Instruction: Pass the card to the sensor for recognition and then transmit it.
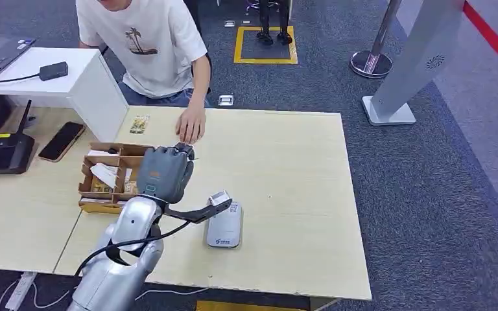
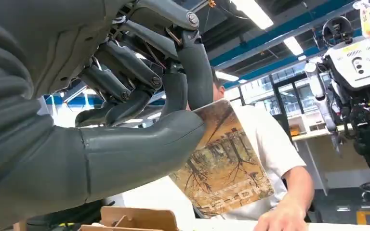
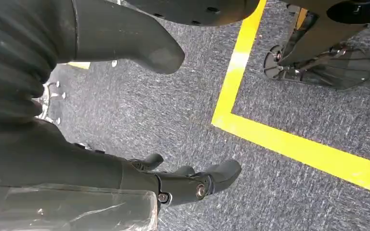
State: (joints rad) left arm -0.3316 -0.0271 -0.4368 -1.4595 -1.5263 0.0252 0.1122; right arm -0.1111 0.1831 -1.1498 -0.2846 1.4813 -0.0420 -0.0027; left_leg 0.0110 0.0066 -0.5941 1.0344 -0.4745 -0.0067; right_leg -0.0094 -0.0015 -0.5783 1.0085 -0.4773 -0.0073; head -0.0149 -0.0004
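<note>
A: Where's your card?
B: Your left hand (image 2: pixel 139 120) pinches the card (image 2: pixel 221 163) between thumb and fingers, raised over the table (image 1: pixel 285 168) near the person's hand (image 1: pixel 191 124).
A: And the reader (image 1: pixel 224 225)?
B: Flat on the table, nearer you. Your right hand (image 3: pixel 173 120) hangs loose over carpet, holding nothing

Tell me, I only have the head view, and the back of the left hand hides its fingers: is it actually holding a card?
Observer: Yes. In the left wrist view the left hand pinches a card with a woodland picture between its thumb and fingers.
Operator: And the right hand?
Observer: The right wrist view shows the right hand hanging over grey carpet beside a yellow line, holding nothing.
</note>
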